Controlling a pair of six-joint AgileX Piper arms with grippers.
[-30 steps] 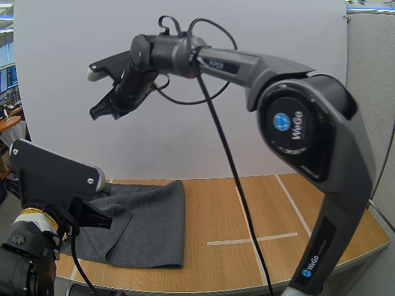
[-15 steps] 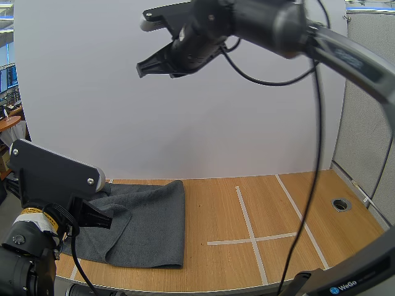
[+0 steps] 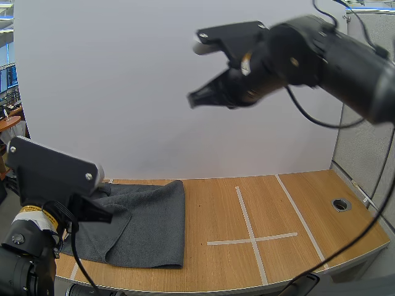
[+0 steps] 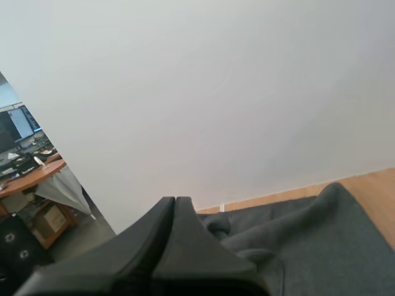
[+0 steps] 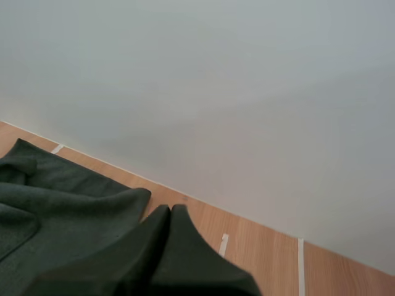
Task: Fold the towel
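Note:
A dark grey towel (image 3: 145, 223) lies folded and rumpled on the left part of the wooden table (image 3: 222, 209). My left gripper (image 3: 102, 215) sits well above the towel's left side, its fingers together as one dark wedge (image 4: 174, 205) above the crumpled cloth (image 4: 302, 237). High above the table hangs my right gripper (image 3: 194, 100), shut on nothing, its closed fingers (image 5: 171, 213) pointing left and slightly down.
White tape lines (image 3: 247, 228) cross on the table's right half. A round hole (image 3: 340, 204) sits near the right edge. A white wall stands behind the table.
My right arm has swung from the upper left to the right and a little higher, staying shut. The left gripper and the towel have barely moved.

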